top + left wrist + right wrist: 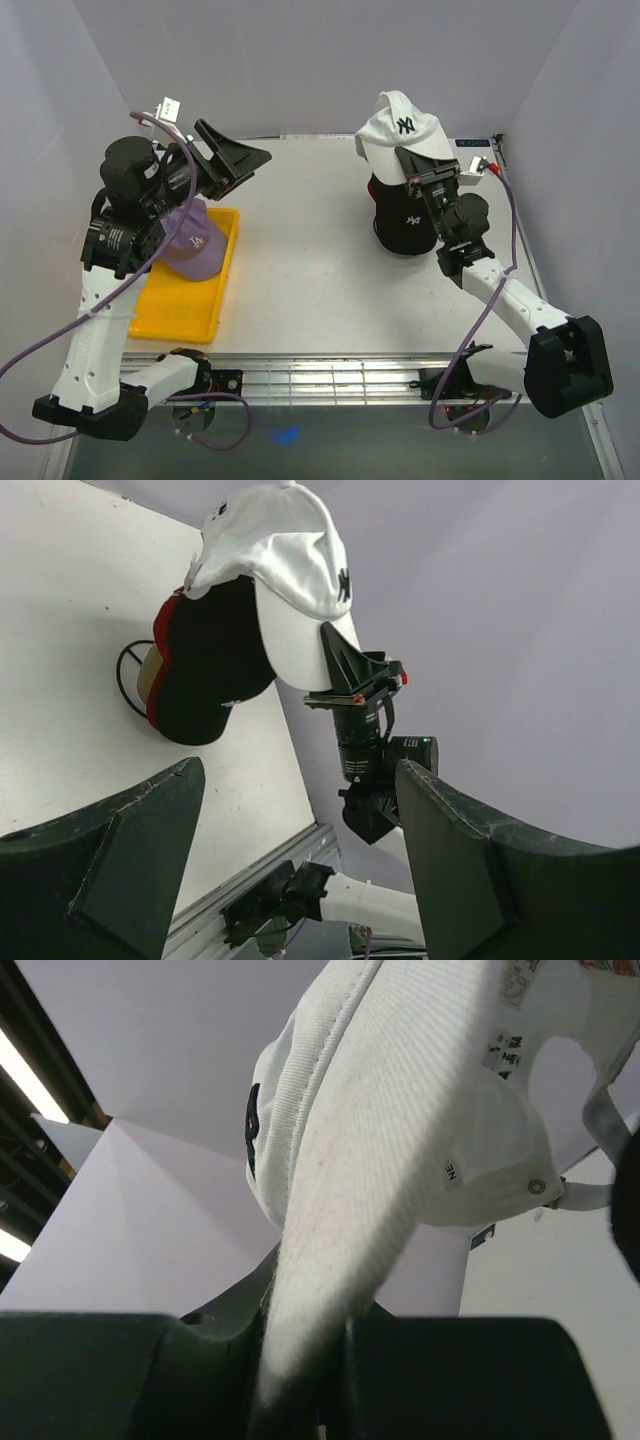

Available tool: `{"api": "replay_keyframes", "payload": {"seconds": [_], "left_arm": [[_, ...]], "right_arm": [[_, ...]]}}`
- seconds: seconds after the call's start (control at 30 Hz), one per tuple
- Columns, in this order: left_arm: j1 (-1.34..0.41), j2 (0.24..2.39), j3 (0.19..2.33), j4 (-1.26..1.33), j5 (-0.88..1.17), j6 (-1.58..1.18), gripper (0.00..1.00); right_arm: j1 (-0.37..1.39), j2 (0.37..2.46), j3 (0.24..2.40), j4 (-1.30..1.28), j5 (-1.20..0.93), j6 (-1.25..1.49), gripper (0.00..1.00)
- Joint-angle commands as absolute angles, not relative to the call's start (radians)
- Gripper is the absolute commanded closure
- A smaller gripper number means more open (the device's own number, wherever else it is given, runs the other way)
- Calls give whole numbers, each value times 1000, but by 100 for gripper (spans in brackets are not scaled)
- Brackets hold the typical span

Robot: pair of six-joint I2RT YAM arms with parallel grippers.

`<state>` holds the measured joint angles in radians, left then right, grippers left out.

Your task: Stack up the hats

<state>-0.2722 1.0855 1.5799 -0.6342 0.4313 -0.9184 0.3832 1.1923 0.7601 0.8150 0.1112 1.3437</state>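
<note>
– While the right arm (pixel 500 290) reaches to the far right of the desk (pixel 310 290), the overhead view has its jaws pinching the brim of the white cap (pixel 403 125), which sits tipped over the black cap (pixel 405 215).

– And the left side?

– Left jaws are raised and spread wide, with nothing in them. Under that arm the lavender cap (pixel 195 250) lies in the yellow tray (pixel 185 310). It's next in line, I'd say.

– Over to the left wrist view.

– It looks across the desk at the pile. White is on top, black is under it, and an edge of the red cap (pixel 163 630) peeks out below, all on a wire stand (pixel 125 675). Holding by the brim makes sense to me, since the crown is left free to drop over the one beneath.

– Right wrist?

– It's very close in. The brim's underside runs straight down between the jaws, clamped tight. From here I can't tell whether the crown is fully seated.

– So three of four?

– That's my reading. Let go cleanly, and only lavender is left to fetch.
</note>
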Motion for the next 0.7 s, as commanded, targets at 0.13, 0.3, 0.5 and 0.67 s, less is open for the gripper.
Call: {"api": "replay_keyframes", "payload": {"seconds": [0.13, 0.3, 0.5, 0.67], "left_arm": [[-275, 1035, 1525, -657, 489, -873, 12], [-273, 1031, 1502, -654, 503, -865, 12], [-273, 1034, 1479, -635, 506, -870, 12], [-275, 1032, 1433, -609, 502, -876, 13]], "right_arm": [[336, 1103, 583, 1072, 224, 1377, 92], [302, 1094, 534, 1147, 221, 1396, 92], [265, 1170, 707, 1102, 149, 1405, 92], [222, 1178, 842, 971, 123, 1390, 92]]}}
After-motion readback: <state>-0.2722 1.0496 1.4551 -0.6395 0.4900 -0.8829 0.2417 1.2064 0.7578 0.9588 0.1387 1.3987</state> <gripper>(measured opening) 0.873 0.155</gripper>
